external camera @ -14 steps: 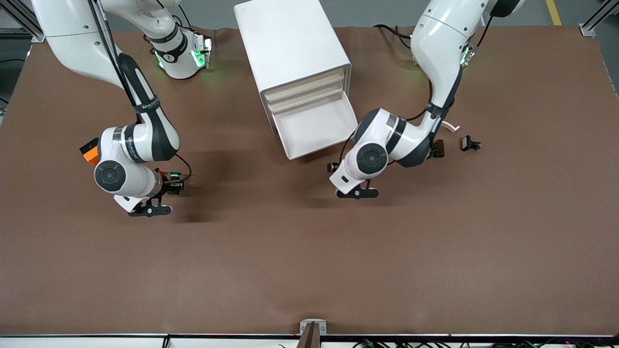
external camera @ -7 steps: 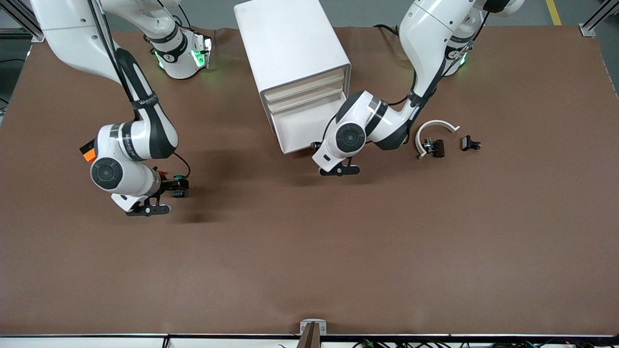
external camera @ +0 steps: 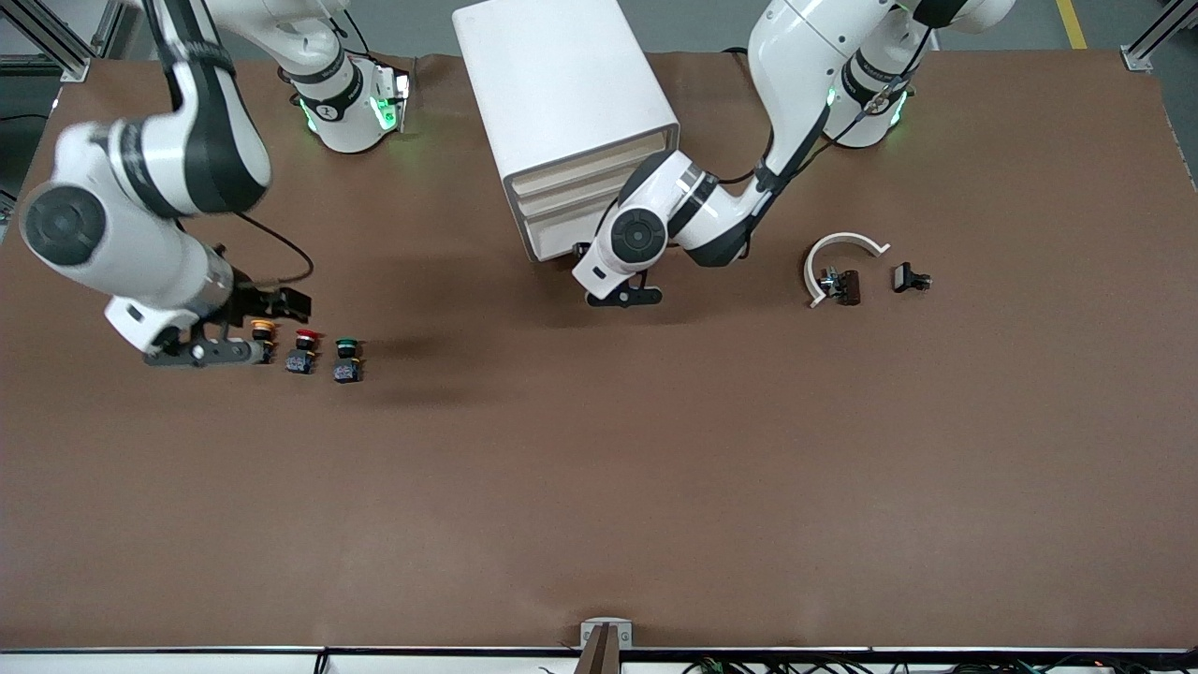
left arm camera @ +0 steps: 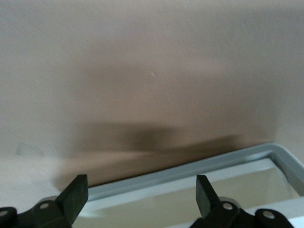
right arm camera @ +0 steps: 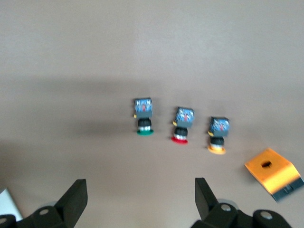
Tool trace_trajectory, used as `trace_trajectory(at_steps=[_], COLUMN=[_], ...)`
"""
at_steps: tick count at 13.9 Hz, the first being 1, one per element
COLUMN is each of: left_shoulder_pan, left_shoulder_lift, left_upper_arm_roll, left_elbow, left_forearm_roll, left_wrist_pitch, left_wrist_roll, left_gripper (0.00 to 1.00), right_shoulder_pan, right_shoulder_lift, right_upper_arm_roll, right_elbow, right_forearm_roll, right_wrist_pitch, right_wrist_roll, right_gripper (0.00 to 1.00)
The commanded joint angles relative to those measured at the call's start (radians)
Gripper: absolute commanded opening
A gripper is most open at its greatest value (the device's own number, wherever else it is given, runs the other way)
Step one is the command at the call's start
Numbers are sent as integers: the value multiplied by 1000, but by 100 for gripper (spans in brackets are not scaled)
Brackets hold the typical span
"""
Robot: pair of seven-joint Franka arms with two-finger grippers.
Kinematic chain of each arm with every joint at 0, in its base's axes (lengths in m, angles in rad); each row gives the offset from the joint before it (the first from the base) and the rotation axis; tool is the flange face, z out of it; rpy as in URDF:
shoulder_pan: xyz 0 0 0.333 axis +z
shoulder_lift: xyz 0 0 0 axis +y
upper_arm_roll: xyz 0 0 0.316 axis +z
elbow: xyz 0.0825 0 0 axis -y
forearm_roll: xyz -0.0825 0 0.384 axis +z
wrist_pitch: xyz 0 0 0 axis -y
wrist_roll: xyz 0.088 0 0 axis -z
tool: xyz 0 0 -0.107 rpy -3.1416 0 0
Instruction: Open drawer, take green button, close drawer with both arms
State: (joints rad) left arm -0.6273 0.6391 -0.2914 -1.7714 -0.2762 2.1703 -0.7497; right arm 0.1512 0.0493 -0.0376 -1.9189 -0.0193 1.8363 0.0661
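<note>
Green-capped push button [external camera: 346, 359] stands free on the brown worktop at 3 o'clock of its red-capped neighbour [external camera: 301, 351]; right gripper [right arm camera: 137, 202] and left gripper [left arm camera: 140, 195], jaws wide and empty, the latter risks jamming the white drawer [left arm camera: 190, 168] askew.

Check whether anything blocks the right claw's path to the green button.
Nothing visible blocks it. The green button lies on the bare table at the end of a row, beside the red button. The right claw hangs open above the row, with only open air between it and the green button.
</note>
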Motion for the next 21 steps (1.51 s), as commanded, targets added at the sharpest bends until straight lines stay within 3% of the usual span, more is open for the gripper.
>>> trace_trajectory(at_steps=[1, 4, 9, 11, 15, 19, 21], left_shoulder_pan=[-19, -49, -10, 50, 132, 305, 368], left_shoulder_lift=[-4, -1, -4, -4, -24, -142, -200], left_upper_arm_roll=[-5, -5, 24, 41, 124, 126, 126], left_elbow=[-10, -10, 27, 70, 148, 164, 197], left_forearm_roll=[-50, -84, -75, -57, 95, 135, 288], left_wrist_pitch=[19, 19, 17, 16, 8, -68, -154], left_wrist_roll=[-10, -11, -8, 0, -7, 3, 3], left_gripper=[100, 100, 100, 100, 100, 100, 100], right_shoulder_pan=[-10, -25, -44, -76, -102, -99, -107], right_shoulder_lift=[-58, -55, -52, -52, -52, -51, -48], right_upper_arm_roll=[2, 2, 1, 1, 2, 4, 19], right_elbow=[55, 210, 380, 396, 420, 419, 419], right_forearm_roll=[-14, -13, -16, -5, -2, -1, 5], right_wrist_pitch=[-102, -247, -339, -341, -350, -358, -348], right_wrist_roll=[-3, -6, -9, -3, -6, -26, -25], right_gripper=[100, 100, 100, 100, 100, 100, 100])
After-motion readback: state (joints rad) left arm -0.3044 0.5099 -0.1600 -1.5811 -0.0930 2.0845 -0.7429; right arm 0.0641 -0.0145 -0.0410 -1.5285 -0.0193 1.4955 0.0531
